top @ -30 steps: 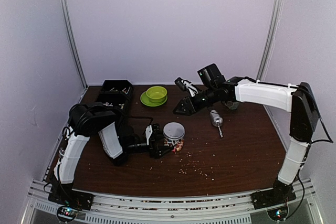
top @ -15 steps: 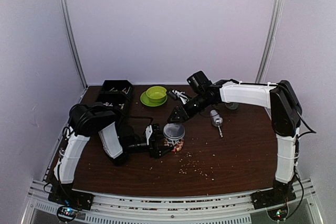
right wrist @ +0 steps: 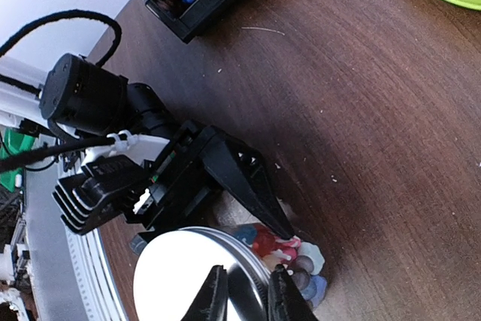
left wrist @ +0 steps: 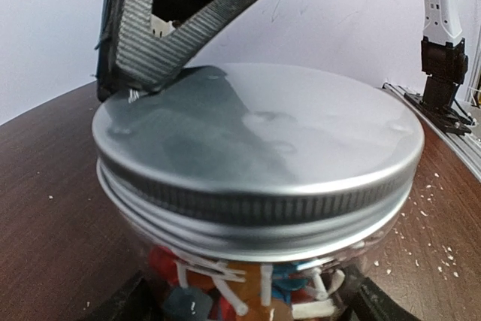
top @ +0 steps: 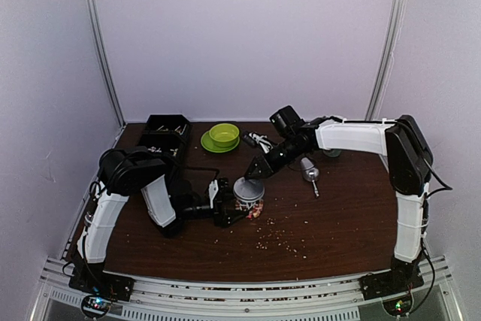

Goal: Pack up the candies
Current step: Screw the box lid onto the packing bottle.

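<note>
This is a robotics lab test cell. A brown wooden table [top: 346, 223] is boxed in by plain pale walls [top: 240, 35] with aluminium corner posts [top: 101, 43]. A left arm [top: 105, 216] and a right arm [top: 361, 134] are bolted to a slotted metal rail [top: 240, 291] at the table's near edge.

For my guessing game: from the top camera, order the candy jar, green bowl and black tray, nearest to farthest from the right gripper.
1. candy jar, at the right gripper
2. green bowl, behind it
3. black tray, back-left corner

One clear jar [top: 252, 204] with one silver metal lid [left wrist: 285, 133] holding uncountable pastel candies [right wrist: 289, 249], one lime-green bowl [top: 224, 134] sitting on one green plate [top: 205, 142], one black divided tray [top: 167, 129], one metal scoop [top: 309, 171]
</note>
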{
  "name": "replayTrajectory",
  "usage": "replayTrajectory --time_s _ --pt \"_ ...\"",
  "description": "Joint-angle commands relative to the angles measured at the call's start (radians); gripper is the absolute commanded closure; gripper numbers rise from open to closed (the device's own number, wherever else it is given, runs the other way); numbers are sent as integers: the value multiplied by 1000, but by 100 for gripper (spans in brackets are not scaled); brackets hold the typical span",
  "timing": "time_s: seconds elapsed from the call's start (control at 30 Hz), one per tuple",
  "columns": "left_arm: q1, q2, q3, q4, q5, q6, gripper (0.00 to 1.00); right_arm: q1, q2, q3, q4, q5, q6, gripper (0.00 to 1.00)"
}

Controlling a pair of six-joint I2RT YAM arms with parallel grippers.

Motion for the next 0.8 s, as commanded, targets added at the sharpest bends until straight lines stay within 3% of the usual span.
replayTrajectory --time_s 0.0,0.37,0.77 --pt "7 43 -3 -15 -7 -40 25 3 -56 -61 1 14 -4 83" --pt "11 40 -8 -14 -47 -53 25 0 -191 -271 54 92 52 90" --pt "15 42 -9 -14 -53 -62 25 64 -315 -408 64 113 60 91"
